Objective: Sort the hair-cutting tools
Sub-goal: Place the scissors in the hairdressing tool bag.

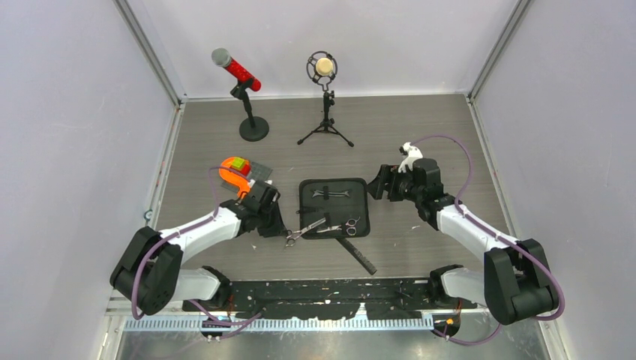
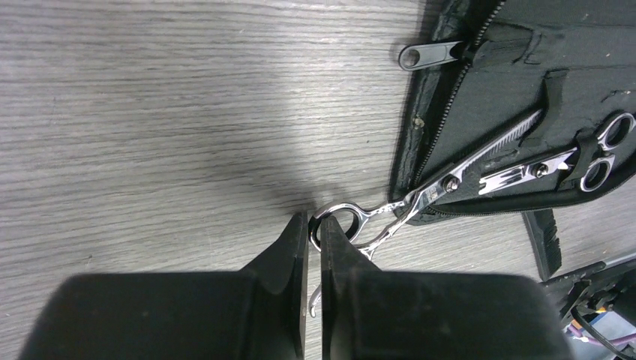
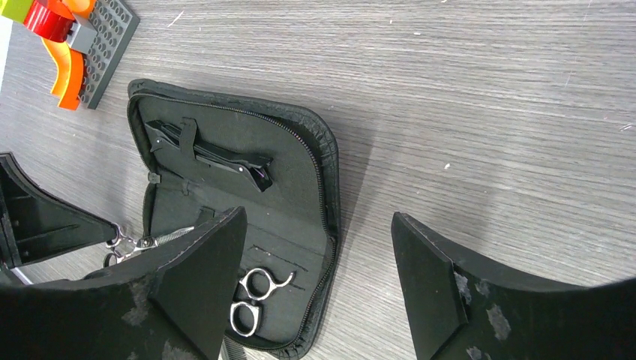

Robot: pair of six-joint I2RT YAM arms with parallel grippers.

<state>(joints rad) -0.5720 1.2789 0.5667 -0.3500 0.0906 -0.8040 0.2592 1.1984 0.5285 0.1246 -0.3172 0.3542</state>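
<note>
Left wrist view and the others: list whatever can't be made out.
- Left wrist: the fingers hide the lower ring of the scissors; whether the left gripper pinches it is unclear.
- Right wrist: a finger of the open right gripper covers the blades of the second scissors.
- Top: strapped black pieces in the case are too small to identify.

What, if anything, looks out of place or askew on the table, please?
One pair of scissors lies askew, blades across the zip edge of the open case, ring handles out on the table, pinched by the left gripper. The black comb lies diagonally outside the case, at its near edge.
</note>
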